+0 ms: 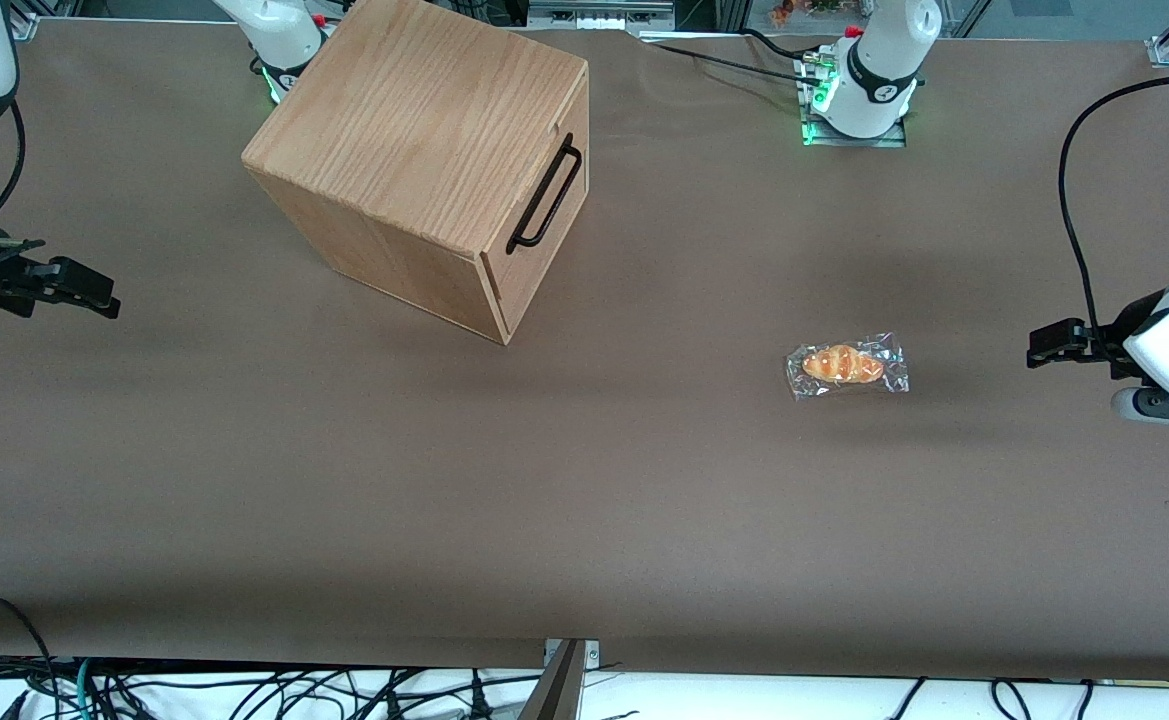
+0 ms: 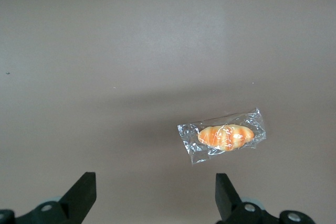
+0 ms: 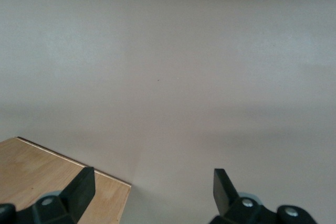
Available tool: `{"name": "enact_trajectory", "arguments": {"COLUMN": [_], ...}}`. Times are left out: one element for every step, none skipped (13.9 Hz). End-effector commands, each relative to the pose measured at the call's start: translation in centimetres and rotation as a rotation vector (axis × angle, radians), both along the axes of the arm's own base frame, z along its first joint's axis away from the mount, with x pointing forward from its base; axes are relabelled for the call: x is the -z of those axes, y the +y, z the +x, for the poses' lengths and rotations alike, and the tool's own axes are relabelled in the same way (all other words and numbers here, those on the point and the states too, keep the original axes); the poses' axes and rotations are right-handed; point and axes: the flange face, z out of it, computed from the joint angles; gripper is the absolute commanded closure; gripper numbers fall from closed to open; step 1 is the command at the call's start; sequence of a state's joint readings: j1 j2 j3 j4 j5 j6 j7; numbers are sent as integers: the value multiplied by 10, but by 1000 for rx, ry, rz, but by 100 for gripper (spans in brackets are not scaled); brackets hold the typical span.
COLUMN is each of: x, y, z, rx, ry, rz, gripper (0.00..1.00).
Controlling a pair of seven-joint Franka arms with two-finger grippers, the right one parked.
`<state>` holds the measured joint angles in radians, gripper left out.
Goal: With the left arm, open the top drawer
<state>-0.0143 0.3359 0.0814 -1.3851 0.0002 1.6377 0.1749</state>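
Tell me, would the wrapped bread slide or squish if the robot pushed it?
The bread in its clear crinkly wrapper probably slides easily on the smooth table and looks light. The loose plastic would likely crumple first, and the bun seems soft enough to squish. The open gripper hangs above the table near it, touching nothing.

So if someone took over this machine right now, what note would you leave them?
Left arm's end effector: open, holding nothing, hovering at the working arm's end of the brown table, near the clear-wrapped orange bread roll.
Oak-grained wooden cabinet: toward the parked arm's end; its top drawer with the long black bar handle is shut.
Done: nothing.
Left: reach the handle, grip, pull.
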Motion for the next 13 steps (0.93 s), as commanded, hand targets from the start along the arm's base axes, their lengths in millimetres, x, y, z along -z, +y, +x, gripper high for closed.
{"name": "enact_trajectory", "arguments": {"x": [-3, -4, -3, -4, -3, -3, -3, -3, -3, -2, -2, -2, -2], "y": [3, 2, 2, 1, 1, 1, 1, 1, 0, 0, -1, -2, -2], "z": [-6, -6, -6, -6, -6, -6, -6, -6, -6, -6, -7, -7, -7], "rx": [5, 6, 6, 6, 6, 6, 6, 7, 10, 10, 11, 11, 11], "ry": [16, 14, 16, 14, 16, 17, 17, 17, 17, 20, 26, 29, 29], "rz": [7, 7, 7, 5, 6, 6, 5, 5, 4, 2, 1, 1, 1], "gripper": [0, 0, 0, 0, 0, 0, 0, 0, 0, 0, 0, 0, 0]}}
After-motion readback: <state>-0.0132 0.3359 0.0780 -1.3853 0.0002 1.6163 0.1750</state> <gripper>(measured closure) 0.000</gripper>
